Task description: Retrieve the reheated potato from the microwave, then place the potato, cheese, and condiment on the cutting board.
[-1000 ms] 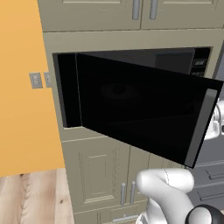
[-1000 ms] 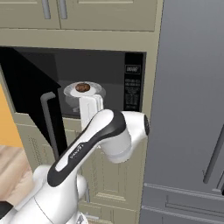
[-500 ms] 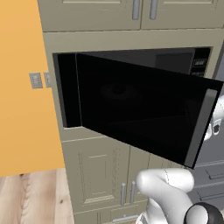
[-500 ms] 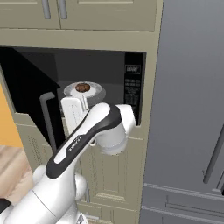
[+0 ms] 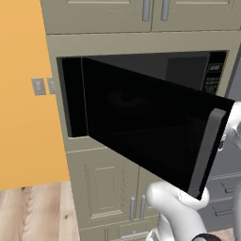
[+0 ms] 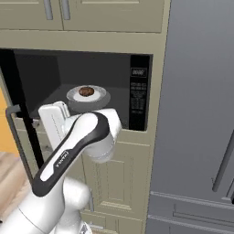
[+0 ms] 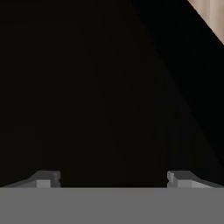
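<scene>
One potato [image 6: 86, 91] sits on a white plate [image 6: 100, 98] mid-microwave [image 6: 82, 77]; door [image 5: 146, 127] open, fingers [image 7: 48, 179] apart, still pushing it wider.

The microwave [image 6: 82, 87] is standing open, its cavity mouth showing clear across the front in the right base view. The door [image 5: 150, 127] is swinging out to the left and is walling off that side, its grey bar handle [image 5: 205, 150] jutting at the free edge. In the hand view the gripper [image 7: 113, 178] is spreading its 2 tips wide, and dark space is lying ahead between the jaws (depth there cannot be told). Deep in the cavity a white plate [image 6: 99, 98] is occupying the floor, with bare floor around it. The control panel [image 6: 138, 91] is bounding the right side.
</scene>
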Controlling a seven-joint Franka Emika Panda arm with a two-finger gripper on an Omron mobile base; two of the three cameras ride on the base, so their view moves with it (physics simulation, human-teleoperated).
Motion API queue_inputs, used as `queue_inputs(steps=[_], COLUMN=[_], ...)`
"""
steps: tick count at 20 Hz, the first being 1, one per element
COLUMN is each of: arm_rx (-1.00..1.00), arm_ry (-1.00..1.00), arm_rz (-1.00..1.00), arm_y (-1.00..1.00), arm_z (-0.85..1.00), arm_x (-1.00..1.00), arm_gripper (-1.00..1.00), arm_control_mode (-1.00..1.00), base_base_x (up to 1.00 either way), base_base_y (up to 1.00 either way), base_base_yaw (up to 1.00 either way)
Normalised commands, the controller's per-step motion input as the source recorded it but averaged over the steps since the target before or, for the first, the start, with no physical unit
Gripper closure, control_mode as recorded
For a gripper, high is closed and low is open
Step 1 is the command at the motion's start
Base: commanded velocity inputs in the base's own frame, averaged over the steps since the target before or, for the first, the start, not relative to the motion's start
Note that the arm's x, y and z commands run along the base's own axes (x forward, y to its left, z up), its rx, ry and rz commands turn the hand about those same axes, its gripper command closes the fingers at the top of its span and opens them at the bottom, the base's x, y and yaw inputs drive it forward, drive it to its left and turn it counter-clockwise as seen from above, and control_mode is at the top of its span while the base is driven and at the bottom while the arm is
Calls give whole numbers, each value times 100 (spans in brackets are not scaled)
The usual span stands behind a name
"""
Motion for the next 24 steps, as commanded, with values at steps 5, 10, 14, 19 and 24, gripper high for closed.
queue_inputs(steps=[5, 10, 14, 19, 24], arm_rx=[12, 14, 15, 14, 12], arm_ry=[-8, -7, -4, 0, 0], arm_rz=[4, 0, 0, 3, 5], arm_y=[60, 65, 66, 67, 71], arm_z=[0, 0, 0, -3, -15], arm_x=[-34, -25, -17, -11, -10], arm_gripper=[-100, -100, -100, -100, -100], arm_control_mode=[-100, -100, -100, -100, -100], base_base_x=[0, 0, 0, 0, 0], base_base_y=[0, 0, 0, 0, 0], base_base_yaw=[0, 0, 0, 0, 0])
